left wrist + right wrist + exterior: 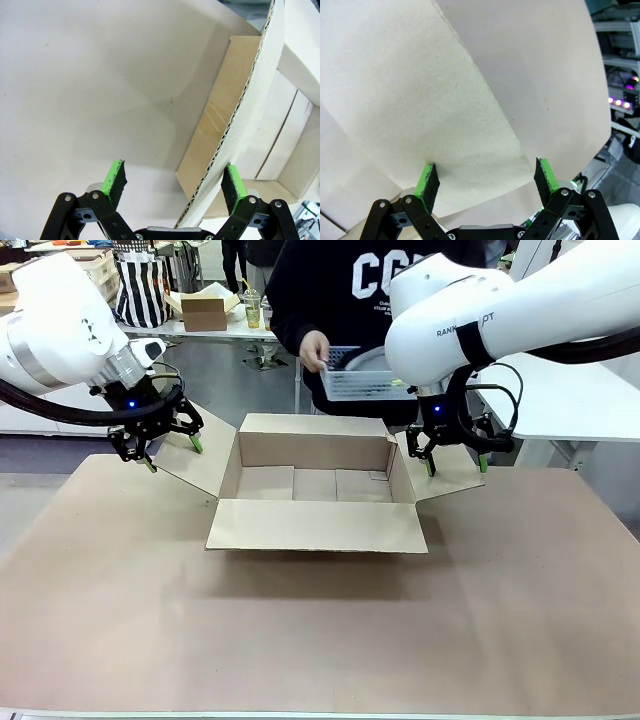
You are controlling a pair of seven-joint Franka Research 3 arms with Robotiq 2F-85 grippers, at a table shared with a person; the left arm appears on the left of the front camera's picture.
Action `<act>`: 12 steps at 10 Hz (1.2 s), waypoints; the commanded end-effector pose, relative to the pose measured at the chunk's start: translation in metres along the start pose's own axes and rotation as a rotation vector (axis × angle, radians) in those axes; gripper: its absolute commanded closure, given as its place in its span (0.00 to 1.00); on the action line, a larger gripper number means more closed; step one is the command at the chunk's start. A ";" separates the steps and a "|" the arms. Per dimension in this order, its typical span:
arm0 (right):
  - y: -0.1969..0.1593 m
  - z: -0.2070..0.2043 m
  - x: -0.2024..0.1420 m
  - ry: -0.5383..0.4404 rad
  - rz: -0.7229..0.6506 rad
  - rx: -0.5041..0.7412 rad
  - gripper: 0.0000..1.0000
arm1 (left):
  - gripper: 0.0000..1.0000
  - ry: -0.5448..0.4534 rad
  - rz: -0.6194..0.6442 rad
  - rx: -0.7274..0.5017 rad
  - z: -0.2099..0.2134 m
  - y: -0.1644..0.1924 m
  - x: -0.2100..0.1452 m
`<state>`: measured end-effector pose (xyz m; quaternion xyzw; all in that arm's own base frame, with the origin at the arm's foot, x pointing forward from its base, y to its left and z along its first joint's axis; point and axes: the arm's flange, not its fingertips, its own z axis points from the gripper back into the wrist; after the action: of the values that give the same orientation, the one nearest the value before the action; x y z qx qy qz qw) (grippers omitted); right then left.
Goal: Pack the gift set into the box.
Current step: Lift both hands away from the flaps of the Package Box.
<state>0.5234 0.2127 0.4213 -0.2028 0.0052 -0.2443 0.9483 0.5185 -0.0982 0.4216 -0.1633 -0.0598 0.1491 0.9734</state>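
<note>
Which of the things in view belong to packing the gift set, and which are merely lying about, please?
Job: large brown cardboard box, flaps open; pale plastic-basket gift set in the person's hand; left gripper; right gripper.
Lying about: small brown carton; black-and-white striped bag; drink cup.

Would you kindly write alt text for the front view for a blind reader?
An open brown box sits on the table, flaps spread; the left gripper and right gripper, both open, hover at its side flaps. Behind it, a person's hand holds the gift set.
</note>
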 end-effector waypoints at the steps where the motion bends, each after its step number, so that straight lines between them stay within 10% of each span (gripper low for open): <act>1: 0.000 0.003 0.004 -0.014 0.003 -0.021 0.00 | 0.00 0.004 0.011 0.013 0.003 0.000 0.000; 12: 0.000 0.003 0.004 -0.014 0.003 -0.021 0.00 | 0.00 0.004 0.011 0.013 0.003 0.000 0.000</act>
<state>0.5245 0.2130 0.4219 -0.2028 0.0053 -0.2447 0.9481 0.5185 -0.0982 0.4216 -0.1633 -0.0598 0.1491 0.9734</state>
